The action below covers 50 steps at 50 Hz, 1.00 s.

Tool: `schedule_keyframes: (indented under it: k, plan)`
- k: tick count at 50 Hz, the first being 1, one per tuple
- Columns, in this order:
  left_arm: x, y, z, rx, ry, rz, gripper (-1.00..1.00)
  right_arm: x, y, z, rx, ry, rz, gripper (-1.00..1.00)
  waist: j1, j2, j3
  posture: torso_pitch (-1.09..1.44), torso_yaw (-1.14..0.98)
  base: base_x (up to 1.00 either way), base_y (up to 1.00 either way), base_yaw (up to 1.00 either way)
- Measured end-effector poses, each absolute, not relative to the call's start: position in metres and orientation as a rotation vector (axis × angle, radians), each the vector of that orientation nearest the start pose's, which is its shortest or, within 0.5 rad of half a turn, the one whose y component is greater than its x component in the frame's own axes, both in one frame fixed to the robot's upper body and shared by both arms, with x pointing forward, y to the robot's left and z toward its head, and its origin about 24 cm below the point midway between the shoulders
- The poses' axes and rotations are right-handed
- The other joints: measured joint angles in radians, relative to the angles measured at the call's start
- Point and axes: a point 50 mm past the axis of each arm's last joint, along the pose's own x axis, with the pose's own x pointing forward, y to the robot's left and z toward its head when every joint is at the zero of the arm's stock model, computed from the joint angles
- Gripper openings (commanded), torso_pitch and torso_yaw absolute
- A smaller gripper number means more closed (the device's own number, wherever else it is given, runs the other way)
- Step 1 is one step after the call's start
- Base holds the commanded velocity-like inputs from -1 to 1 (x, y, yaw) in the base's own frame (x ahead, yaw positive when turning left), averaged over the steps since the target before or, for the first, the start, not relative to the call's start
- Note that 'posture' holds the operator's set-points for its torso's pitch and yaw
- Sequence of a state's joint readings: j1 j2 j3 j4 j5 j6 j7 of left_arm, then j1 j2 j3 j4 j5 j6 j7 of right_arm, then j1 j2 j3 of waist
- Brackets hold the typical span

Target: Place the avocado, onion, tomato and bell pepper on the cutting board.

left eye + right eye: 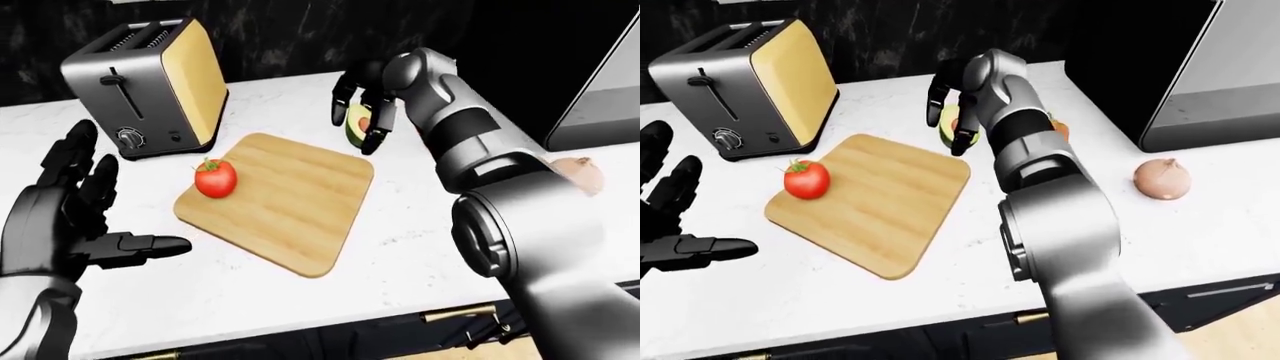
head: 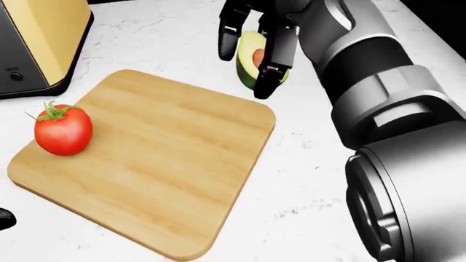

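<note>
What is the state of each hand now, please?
Left hand: open, holding nothing.
Right hand: closed on the avocado, beside the board.

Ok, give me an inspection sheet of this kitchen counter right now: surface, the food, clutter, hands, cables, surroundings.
Surface: white marble counter with a wooden cutting board lying flat on it.
Job's things: tomato upright on the board's left part; avocado half held above the counter just off the board's upper right corner; onion on the counter far right. An orange-red thing shows partly behind the right arm, too hidden to name.
Clutter: toaster beside the board, upper left.
Grippers: right hand closed round the avocado; left hand open, empty, clear of the board.
Cables: nothing seen.
Surroundings: dark wall; steel appliance at right.
</note>
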<state>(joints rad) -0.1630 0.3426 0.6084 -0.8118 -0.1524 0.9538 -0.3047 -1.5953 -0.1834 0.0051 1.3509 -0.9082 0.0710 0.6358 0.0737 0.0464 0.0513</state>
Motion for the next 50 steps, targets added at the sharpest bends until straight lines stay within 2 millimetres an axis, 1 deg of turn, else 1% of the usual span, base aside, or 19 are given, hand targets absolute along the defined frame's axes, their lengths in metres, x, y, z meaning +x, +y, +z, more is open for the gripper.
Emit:
schedule_keyframes:
  k: [9, 22, 36, 41, 46, 50]
  plan:
    - [0.202, 0.266, 0.203, 0.179, -0.109, 0.168, 1.0, 0.423, -0.068, 0.273, -1.167, 0.114, 0.557, -0.47, 0.047, 0.0, -0.003, 0.0, 0.2, 0.0, 0.0, 0.0]
    - [0.201, 0.267, 0.203, 0.181, -0.112, 0.168, 1.0, 0.423, -0.053, 0.267, -1.093, 0.057, 0.561, -0.47, 0.128, 0.004, -0.013, 0.0, 0.27, 0.0, 0.0, 0.0]
    - [0.202, 0.265, 0.205, 0.182, -0.118, 0.169, 1.0, 0.422, -0.052, 0.267, -1.089, 0.038, 0.57, -0.47, 0.238, 0.015, -0.026, 0.0, 0.34, 0.0, 0.0, 0.0]
    - [0.202, 0.264, 0.204, 0.181, -0.115, 0.166, 1.0, 0.422, -0.05, 0.264, -1.081, 0.039, 0.581, -0.44, 0.273, 0.019, -0.031, 0.0, 0.36, 0.0, 0.0, 0.0]
    - [0.202, 0.265, 0.203, 0.187, -0.119, 0.169, 1.0, 0.422, -0.051, 0.261, -1.081, 0.055, 0.587, -0.43, 0.301, 0.02, -0.033, 0.0, 0.36, 0.0, 0.0, 0.0]
    - [0.201, 0.264, 0.204, 0.192, -0.122, 0.169, 1.0, 0.423, -0.057, 0.259, -1.087, 0.089, 0.586, -0.42, 0.317, 0.02, -0.035, 0.0, 0.36, 0.0, 0.0, 0.0]
